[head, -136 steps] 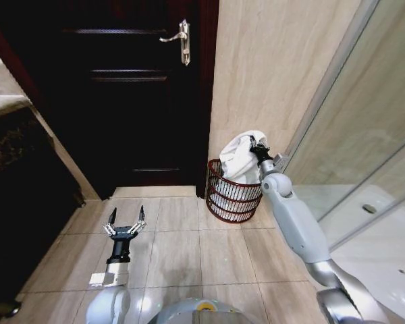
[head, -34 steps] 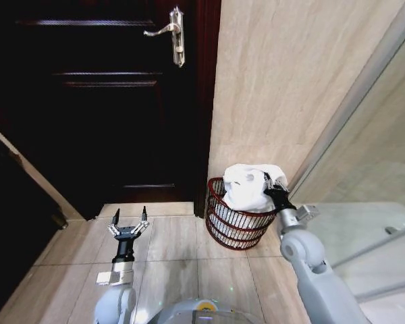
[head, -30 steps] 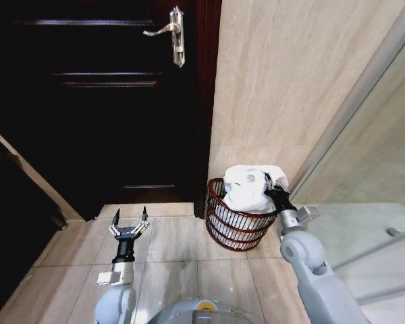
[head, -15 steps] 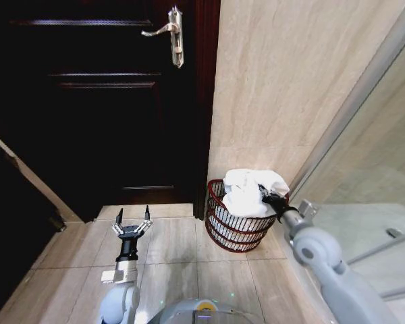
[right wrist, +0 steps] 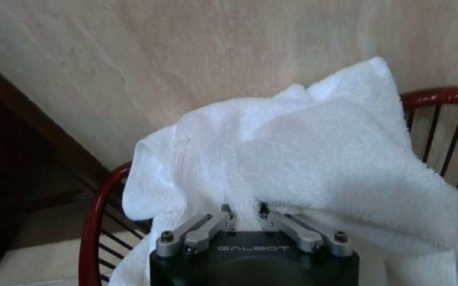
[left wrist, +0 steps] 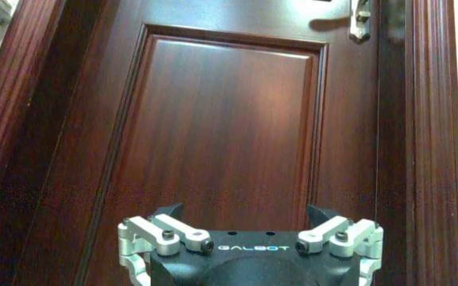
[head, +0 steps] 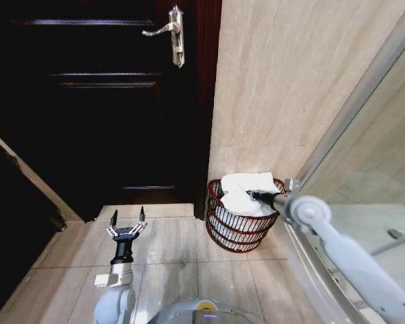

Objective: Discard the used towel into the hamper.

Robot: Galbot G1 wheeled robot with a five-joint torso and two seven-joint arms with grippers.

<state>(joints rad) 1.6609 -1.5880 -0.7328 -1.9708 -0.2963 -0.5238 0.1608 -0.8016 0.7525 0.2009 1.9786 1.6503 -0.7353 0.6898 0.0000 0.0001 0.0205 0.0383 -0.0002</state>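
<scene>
Lowered towel (head: 246, 192) fills hamper (head: 239, 231) on tile floor (head: 182, 256).

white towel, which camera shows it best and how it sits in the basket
The right wrist view: the crumpled white terry towel is seen close up, heaped over the dark red wire hamper's rim, with the right end effector pinching a fold. The head view shows it smaller, piled in the hamper. The left wrist view faces the dark wooden door.

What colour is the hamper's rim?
Dark reddish-brown, clearest in the right wrist view, where the hamper curves around the white towel.
</scene>
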